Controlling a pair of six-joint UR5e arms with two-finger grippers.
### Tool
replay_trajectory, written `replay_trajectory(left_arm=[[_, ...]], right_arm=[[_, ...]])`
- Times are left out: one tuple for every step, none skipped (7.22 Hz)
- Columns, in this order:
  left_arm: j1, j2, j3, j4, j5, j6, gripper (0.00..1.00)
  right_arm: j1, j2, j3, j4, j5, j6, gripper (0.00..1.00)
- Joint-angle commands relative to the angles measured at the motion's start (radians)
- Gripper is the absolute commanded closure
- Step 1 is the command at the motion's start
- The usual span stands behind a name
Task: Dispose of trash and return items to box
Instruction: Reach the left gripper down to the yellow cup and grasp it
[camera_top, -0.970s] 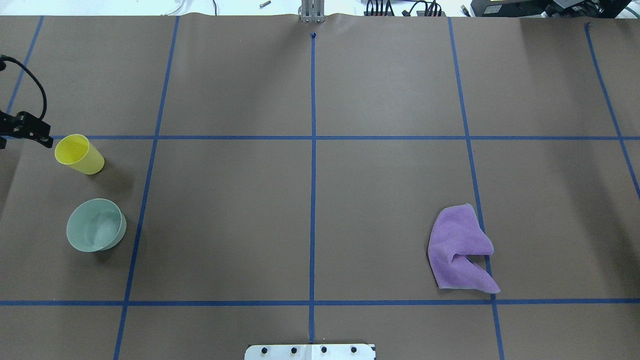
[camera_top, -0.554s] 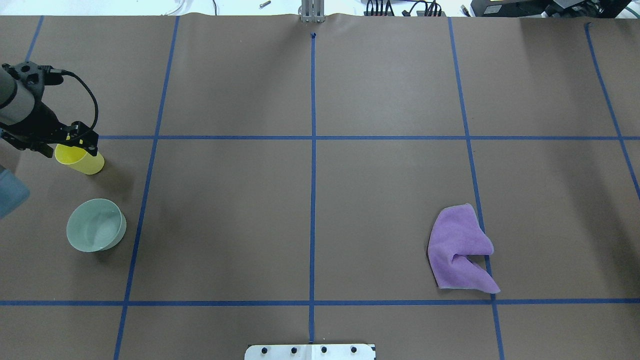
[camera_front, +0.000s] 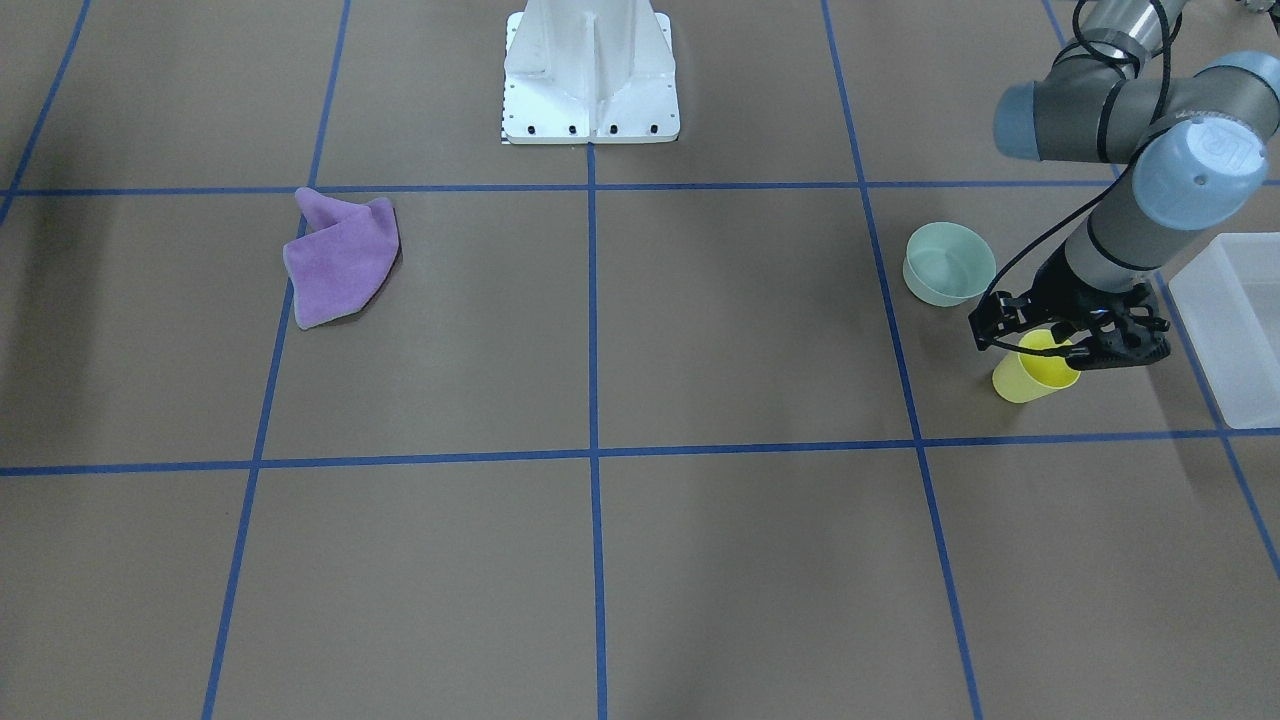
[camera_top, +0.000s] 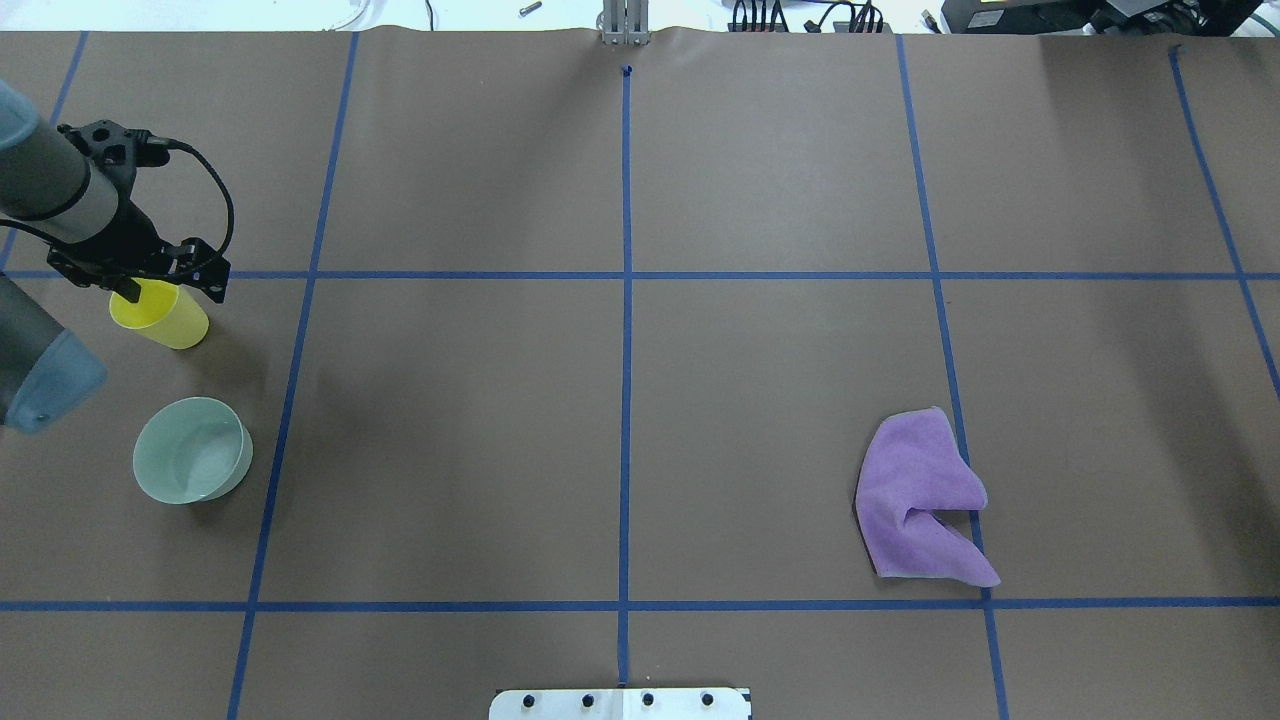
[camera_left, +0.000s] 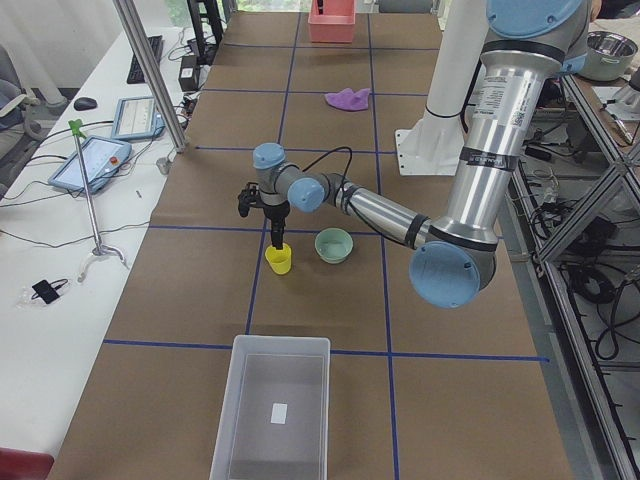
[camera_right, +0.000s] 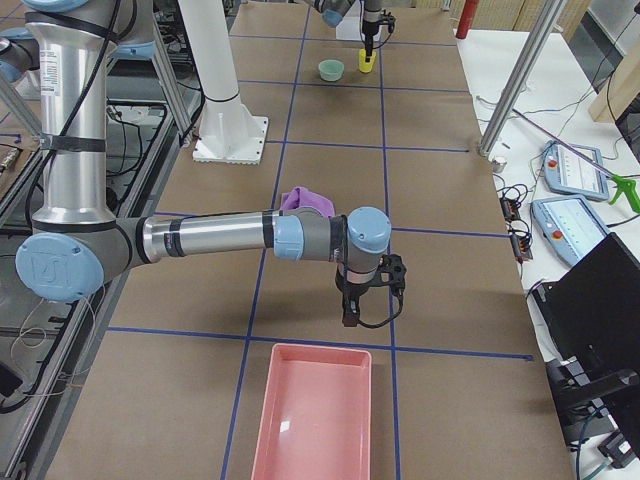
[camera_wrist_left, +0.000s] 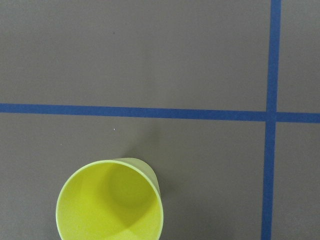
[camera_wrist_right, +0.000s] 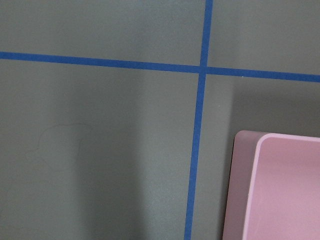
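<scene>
While the overhead view stops short of the left end of the table (camera_top: 450, 400), the left-side view takes in most of the box (camera_left: 280, 341) standing by that edge, and the front-facing view catches only a cut-off part of it. Only the right-side view shows the right gripper (camera_right: 350, 318), hanging near the table's right end just short of a pink tray (camera_right: 315, 347). From there I cannot tell whether it is spread or pressed together, and its own wrist camera sees only table and a corner of the tray. The left gripper (camera_top: 130, 292) hangs over the yellow cup (camera_top: 165, 318), one dark finger at the cup's mouth. The other finger is hidden by the gripper's body, but the gripper is wide open; I cannot tell whether the tip dips inside. The left wrist view shows no fingers and cuts the cup off at its lower edge. The cup stands upright near the left end, just inward of the box, long axis vertical, mouth up. The mint-green bowl (camera_top: 192, 450) sits near it toward the robot's edge, also open upward. The purple cloth (camera_top: 920, 500) lies crumpled toward the right end.
</scene>
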Motion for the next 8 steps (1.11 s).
replay_trajectory(left_arm=[[0.001,-0.017,0.081,-0.086,0.001,-0.001,0.03],[0.001,-0.015,0.076,-0.088,0.001,-0.016,0.03],[0.002,-0.011,0.066,-0.086,0.0,-0.019,0.03],[0.002,-0.011,0.069,-0.086,0.0,-0.021,0.15],[0.002,-0.009,0.066,-0.086,-0.002,-0.03,0.61],[0.002,-0.012,0.065,-0.081,0.0,-0.053,1.0],[0.002,-0.012,0.055,-0.077,-0.01,-0.053,1.0],[0.001,-0.005,0.043,-0.075,-0.013,-0.05,1.0]], right_arm=[[0.0,-0.002,0.0,0.0,0.002,0.0,0.0],[0.0,-0.002,0.0,0.0,0.002,0.0,0.0],[0.0,-0.002,0.002,0.0,0.002,0.0,0.0],[0.0,-0.002,0.0,0.0,0.002,0.0,0.0],[0.0,-0.002,0.0,0.0,0.002,0.002,0.0],[-0.002,-0.002,-0.002,0.0,0.003,0.002,0.0],[0.0,-0.002,-0.002,0.0,0.005,0.002,0.0],[-0.002,-0.002,-0.002,0.0,0.02,0.002,0.0]])
